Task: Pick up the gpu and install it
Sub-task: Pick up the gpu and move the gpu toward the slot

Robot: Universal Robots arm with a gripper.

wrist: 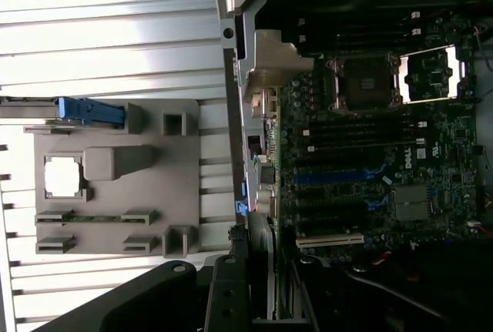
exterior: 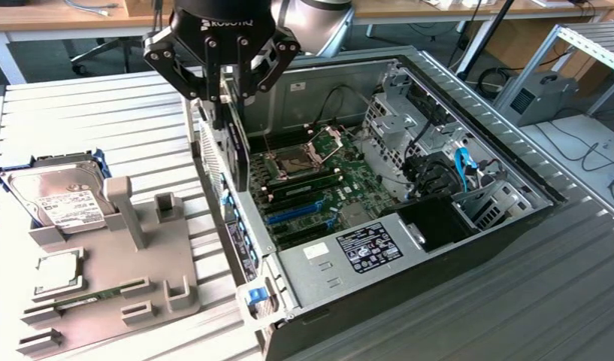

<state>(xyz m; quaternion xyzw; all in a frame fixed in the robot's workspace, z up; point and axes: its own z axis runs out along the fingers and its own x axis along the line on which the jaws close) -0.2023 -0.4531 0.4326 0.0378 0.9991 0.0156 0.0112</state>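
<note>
Risk, grip: the tool (exterior: 223,94) pinches only the top edge of the gpu (exterior: 237,150). In my judgement a long card held this way could swing or tilt with any sideways nudge.
Risk, wall: the case (exterior: 467,94) has its left wall just below the hanging card. Lowering straight down from here would probably snag the card on that wall.
Risk, slots: the blue slots (exterior: 291,214) on the board (exterior: 337,188) are narrow. A tilted card would likely land across a slot edge and strain the board.
Risk, socket: the open socket (exterior: 286,162) sits just right of the card. A drift toward it could scrape it.
Fixture (exterior: 136,256): lower left of the exterior view, on the worktop (exterior: 96,113), well apart from the tool and holding the hard drive (exterior: 61,199).
Tool: upper centre of the exterior view, clenched on the gpu.
Gpu: hangs straight down below the tool, edge-on. Its lower end is still above the case, over the left wall's top edge and near the slots. I cannot tell whether it touches anything.
</note>
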